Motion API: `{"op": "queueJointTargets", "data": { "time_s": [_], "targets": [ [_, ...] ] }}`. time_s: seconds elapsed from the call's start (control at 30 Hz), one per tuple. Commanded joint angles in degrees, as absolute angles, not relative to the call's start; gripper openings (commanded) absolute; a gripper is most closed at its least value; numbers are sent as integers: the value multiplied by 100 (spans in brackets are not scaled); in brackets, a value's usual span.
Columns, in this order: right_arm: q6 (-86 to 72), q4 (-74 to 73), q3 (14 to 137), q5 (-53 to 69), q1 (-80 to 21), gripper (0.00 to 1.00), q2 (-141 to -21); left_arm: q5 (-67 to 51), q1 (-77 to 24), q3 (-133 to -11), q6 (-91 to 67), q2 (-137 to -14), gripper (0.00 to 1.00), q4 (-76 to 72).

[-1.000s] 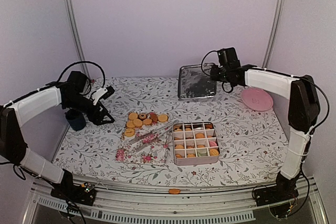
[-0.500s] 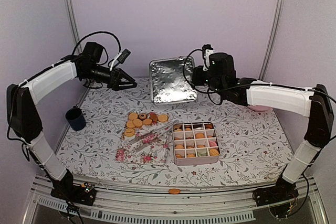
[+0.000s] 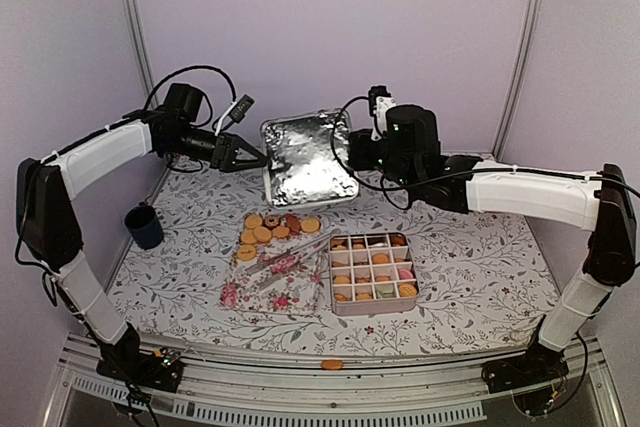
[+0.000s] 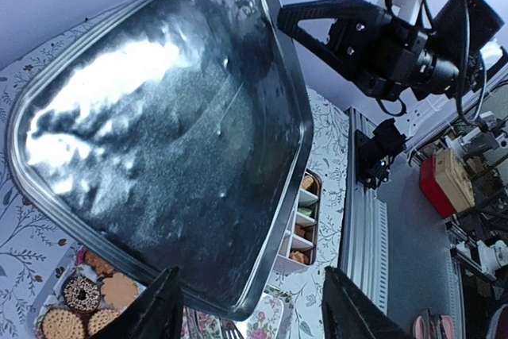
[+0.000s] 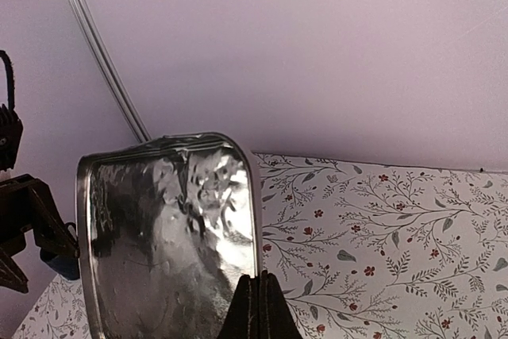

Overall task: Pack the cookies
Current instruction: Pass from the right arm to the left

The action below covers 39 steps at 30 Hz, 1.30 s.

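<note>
- Grip, right: right fingers point(image 5: 258, 307) are together, clamped on the rim of the lid point(image 3: 308, 159). The lid hangs in the air over the far desk point(image 3: 480, 247), tilted up on edge.
- Grip, left: left fingers point(image 3: 255, 158) are apart and straddle the lid's left rim. Cannot tell whether either one touches it.
- Task items: cookies point(image 3: 275, 228) lie in a loose pile just far-left of the box point(image 3: 372, 269), and more fill the box's cells. One stray cookie point(image 3: 332, 364) sits on the rail point(image 3: 250, 362) at the near edge.
- Judgement: this looks like a two-arm handover or joint carry of the lid.
- Risk 1: the lid hangs from a single pinch at its rim. An off-centre close or a nudge from the left could make it pivot or slip out.
- Risk 2: a tilted lid lowered toward the box could catch a wall or sweep the loose pile.
- Risk 3: closing the box now would leave the pile and the stray unpacked.
</note>
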<state>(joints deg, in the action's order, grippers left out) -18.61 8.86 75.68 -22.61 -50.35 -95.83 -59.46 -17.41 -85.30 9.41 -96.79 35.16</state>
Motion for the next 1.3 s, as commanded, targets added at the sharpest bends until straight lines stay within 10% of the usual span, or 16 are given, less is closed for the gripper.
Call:
{"op": "queueJointTargets", "data": {
  "time_s": [0.0, 0.77, 1.27],
  "targets": [
    [-1941, 1192, 7514, -2471, -5147, 0, -9269, -5683, -1711, -8471, 650, -9640, 59, 3147],
    [-1705, 1002, 7577, -2469, -5161, 0, -9212, -6876, -1678, -8263, 713, -9548, 62, 3190],
    [-1766, 1160, 7655, -2081, -5398, 0, -9403, -6608, -1703, -8218, 260, -9824, 28, 2604]
  ]
}}
